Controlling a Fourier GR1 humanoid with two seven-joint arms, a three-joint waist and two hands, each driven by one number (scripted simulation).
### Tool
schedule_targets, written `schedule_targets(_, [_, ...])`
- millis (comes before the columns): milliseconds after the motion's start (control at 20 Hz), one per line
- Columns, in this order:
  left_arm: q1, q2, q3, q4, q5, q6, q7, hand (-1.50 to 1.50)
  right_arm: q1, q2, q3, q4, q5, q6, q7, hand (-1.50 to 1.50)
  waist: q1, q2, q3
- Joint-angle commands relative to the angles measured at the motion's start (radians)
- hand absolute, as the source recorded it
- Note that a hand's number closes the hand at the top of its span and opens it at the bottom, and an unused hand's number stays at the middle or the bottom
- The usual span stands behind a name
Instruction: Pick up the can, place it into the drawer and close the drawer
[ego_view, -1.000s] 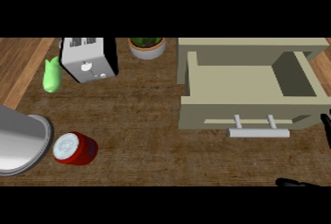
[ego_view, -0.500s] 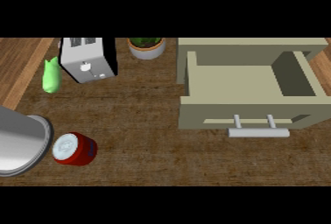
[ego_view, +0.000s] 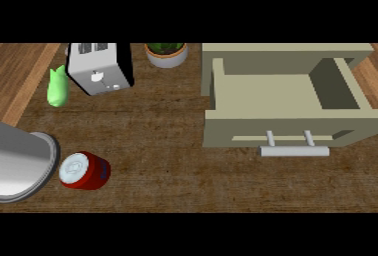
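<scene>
Nearest the lower edge, at the left, a large grey metal pot (ego_view: 22, 162) is being cut off by the frame, so that only part of its rim and wall is being shown. Just beside it, the can (ego_view: 83, 170) is lying on the wooden surface (ego_view: 162, 150), well apart from the drawer; it is being seen as red-sided with a pale round end turned upward, and the markings on that end are too small to be read. Neither hand is being shown, so their state cannot be told; a second ago dark fingers were being glimpsed at the right and lower right edges, and they are gone now. Nothing else is being seen to have shifted since then.

Farther back at the right, the drawer (ego_view: 284, 95) is standing pulled open from its beige cabinet, its inside bare and its handle (ego_view: 294, 149) facing the viewer; its right side is partly being hidden in shadow. Farthest off, a green vegetable (ego_view: 57, 87), a toaster (ego_view: 100, 70) and a potted plant (ego_view: 166, 52) are being shown, the plant being clipped at the top.
</scene>
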Motion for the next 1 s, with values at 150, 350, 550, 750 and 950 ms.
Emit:
schedule_targets(150, [-0.122,-0.04,-0.078,0.086,-0.074,0.044,0.051,-1.5,0.027,-0.026,-0.093,0.007,-0.076,0.08,0.025,-1.5,-0.002,0.001,0.0])
schedule_targets(350, [-0.123,-0.093,-0.104,0.054,-0.134,0.084,0.069,-1.5,0.094,0.037,-0.103,-0.041,-0.074,0.139,-0.019,-1.5,-0.001,0.0,0.0])
schedule_targets(550, [-0.135,-0.172,-0.156,0.126,-0.266,0.033,-0.015,-1.5,0.078,0.016,-0.164,-0.003,-0.111,0.17,-0.008,-1.5,-0.001,0.0,0.0])
schedule_targets(750, [-0.183,-0.201,-0.186,0.187,-0.378,0.04,-0.059,-1.5,0.067,0.033,-0.191,0.008,-0.114,0.189,-0.012,-1.5,-0.002,0.0,0.0])
schedule_targets(950, [-0.13,-0.221,-0.177,0.163,-0.406,0.025,-0.077,-1.5,0.117,0.014,-0.267,-0.021,-0.198,0.247,0.012,-1.5,-0.002,-0.001,0.0])
